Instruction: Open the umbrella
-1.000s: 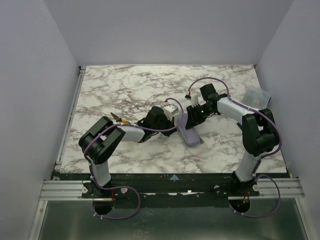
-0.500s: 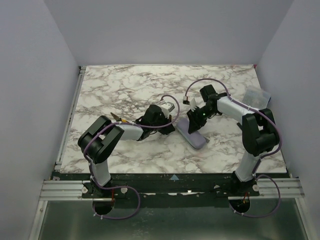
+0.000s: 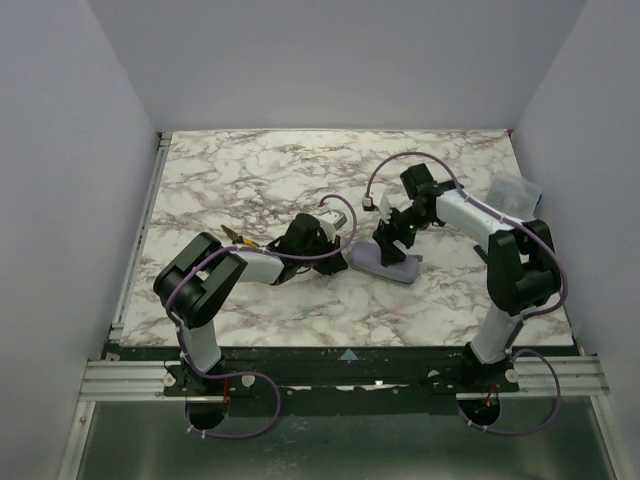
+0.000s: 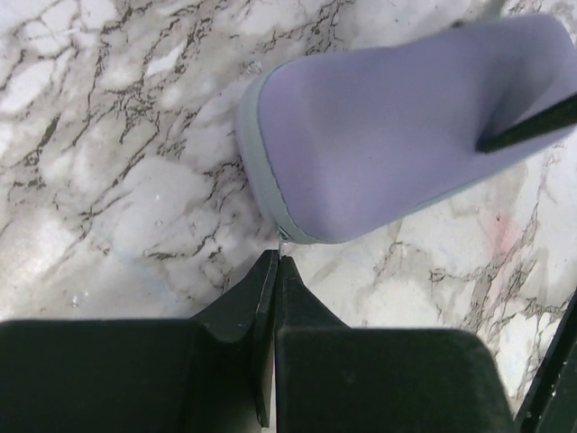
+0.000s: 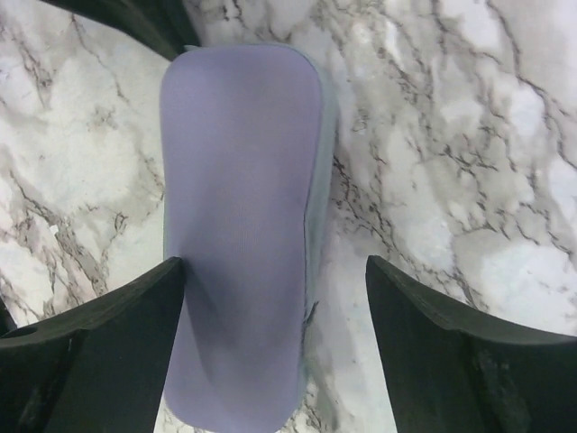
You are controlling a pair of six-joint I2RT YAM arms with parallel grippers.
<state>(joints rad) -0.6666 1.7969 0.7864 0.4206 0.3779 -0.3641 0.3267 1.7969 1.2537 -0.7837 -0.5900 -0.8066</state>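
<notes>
A lavender zippered case [image 3: 385, 263] lies flat on the marble table [image 3: 250, 170]; the umbrella itself is hidden from every view. In the left wrist view the case [image 4: 406, 126] fills the upper right, and its thin silver zipper pull [image 4: 283, 238] runs into the tips of my left gripper [image 4: 276, 262], which is shut on it. My right gripper [image 5: 275, 271] hangs open over the case [image 5: 239, 234]. Its left finger [image 5: 135, 311] touches the case's side and its right finger [image 5: 451, 316] stands apart over bare marble. From above, the left gripper [image 3: 338, 246] and the right gripper [image 3: 392, 243] meet at the case.
A clear plastic bag [image 3: 512, 192] lies at the table's right edge. A small yellow-and-black item [image 3: 236, 237] sits beside the left arm's elbow. Plain walls close in the table on three sides.
My right gripper has opened and let go of the case. The case swung from pointing toward the near edge to lying crosswise, and the left gripper shifted slightly with it.
</notes>
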